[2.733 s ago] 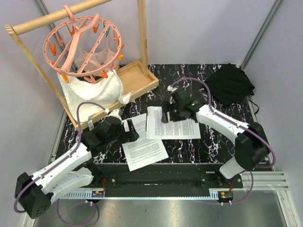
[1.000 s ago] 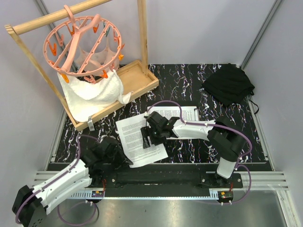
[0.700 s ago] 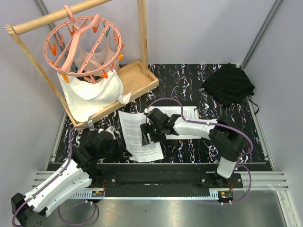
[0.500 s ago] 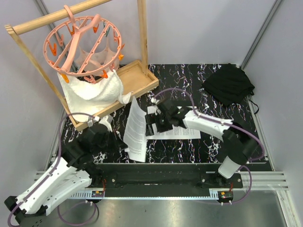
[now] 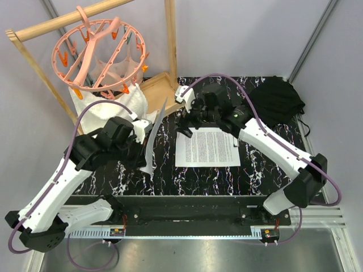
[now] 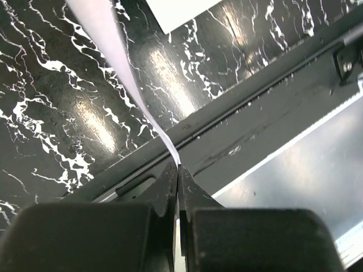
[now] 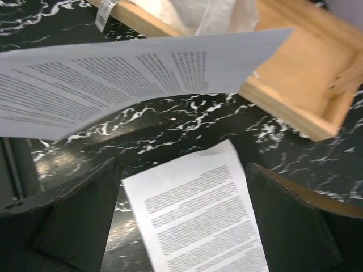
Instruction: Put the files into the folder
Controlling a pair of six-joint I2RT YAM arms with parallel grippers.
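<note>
My left gripper (image 5: 142, 157) is shut on the lower edge of one of the files, a printed white sheet (image 5: 154, 136) held up nearly on edge above the table's left half. In the left wrist view the shut jaws pinch that sheet (image 6: 130, 85) at its rim. Another of the files (image 5: 207, 147) lies flat on the black marble table. My right gripper (image 5: 185, 122) hovers open above that sheet's far left corner, with nothing between its fingers (image 7: 85, 209). The right wrist view shows the flat sheet (image 7: 198, 221) below and the lifted one (image 7: 130, 79) beyond. The folder does not show in any view.
A wooden rack with a tray base (image 5: 164, 93) stands at the back left, carrying a pink peg hanger (image 5: 102, 54) and a white towel (image 5: 108, 107). A lumpy black fabric bundle (image 5: 278, 99) sits at the back right. The table's metal front rail (image 5: 187, 212) runs near the arm bases.
My left arm has risen and swung the pinched sheet from lying flat to standing nearly upright. My right gripper has let go, opened wide and drawn back toward the wooden tray.
</note>
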